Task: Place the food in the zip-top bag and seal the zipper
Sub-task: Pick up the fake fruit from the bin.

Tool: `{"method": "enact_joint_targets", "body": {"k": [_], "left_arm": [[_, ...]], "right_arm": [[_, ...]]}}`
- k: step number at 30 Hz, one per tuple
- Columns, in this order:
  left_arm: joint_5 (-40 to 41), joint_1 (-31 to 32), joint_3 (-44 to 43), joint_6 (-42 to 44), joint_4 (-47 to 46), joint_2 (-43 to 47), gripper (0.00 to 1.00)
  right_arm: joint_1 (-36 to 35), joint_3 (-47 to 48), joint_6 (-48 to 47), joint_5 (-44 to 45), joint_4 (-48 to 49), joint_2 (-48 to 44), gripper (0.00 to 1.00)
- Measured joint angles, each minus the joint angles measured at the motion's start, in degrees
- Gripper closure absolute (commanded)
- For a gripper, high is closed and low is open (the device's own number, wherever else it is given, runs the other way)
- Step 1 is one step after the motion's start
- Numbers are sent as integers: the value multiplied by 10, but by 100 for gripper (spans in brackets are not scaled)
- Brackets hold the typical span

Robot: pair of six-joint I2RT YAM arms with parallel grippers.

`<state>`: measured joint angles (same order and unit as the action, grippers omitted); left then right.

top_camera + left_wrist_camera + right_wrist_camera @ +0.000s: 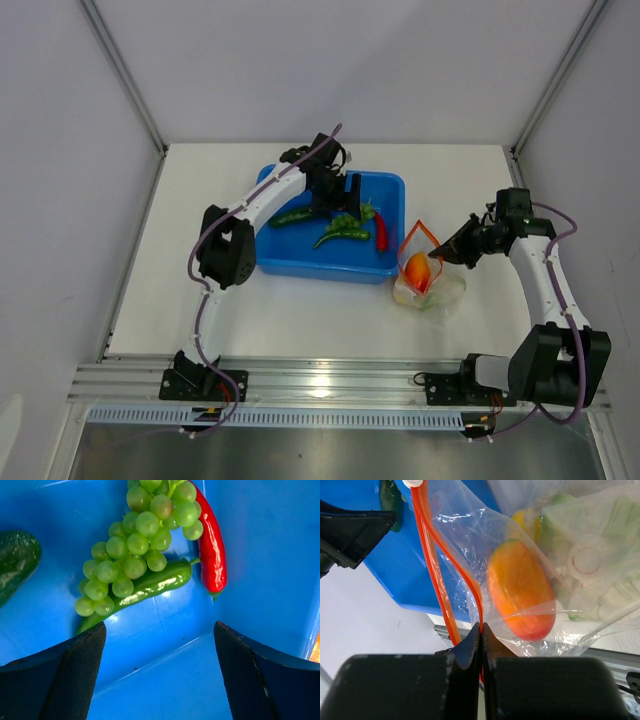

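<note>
R pincer (480,630) clamped tight on zipper (436,570), bag (416,246) at tub's (300,262) 4 o'clock. L pincer (159,630) wide apart, empty, grapes (135,545) at 12.

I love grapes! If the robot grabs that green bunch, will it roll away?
Likely no rolling: the grape bunch is lumpy and lies flat in the blue tub. Its round, shiny grapes might slip from the open left gripper.

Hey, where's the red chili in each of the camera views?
Top external: red chili at the right end of the blue tub, beside the grapes.
Left wrist: upper right, right of the grapes.
Right wrist: not in view.
Shared landmark: the blue tub, seen in all three.
</note>
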<state>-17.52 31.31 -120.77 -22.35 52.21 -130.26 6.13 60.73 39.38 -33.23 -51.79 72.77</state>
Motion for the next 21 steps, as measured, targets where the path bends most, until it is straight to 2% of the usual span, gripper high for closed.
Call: {"method": "enact_joint_targets", "body": {"k": [12,21], "left_arm": [[-84,-31,0,-16,-35,-42,12],[-100,-48,0,-52,-50,-62,13]], "right_arm": [[0,-8,1,0,18,31,100],[0,-8,9,0,33,51,100]]}}
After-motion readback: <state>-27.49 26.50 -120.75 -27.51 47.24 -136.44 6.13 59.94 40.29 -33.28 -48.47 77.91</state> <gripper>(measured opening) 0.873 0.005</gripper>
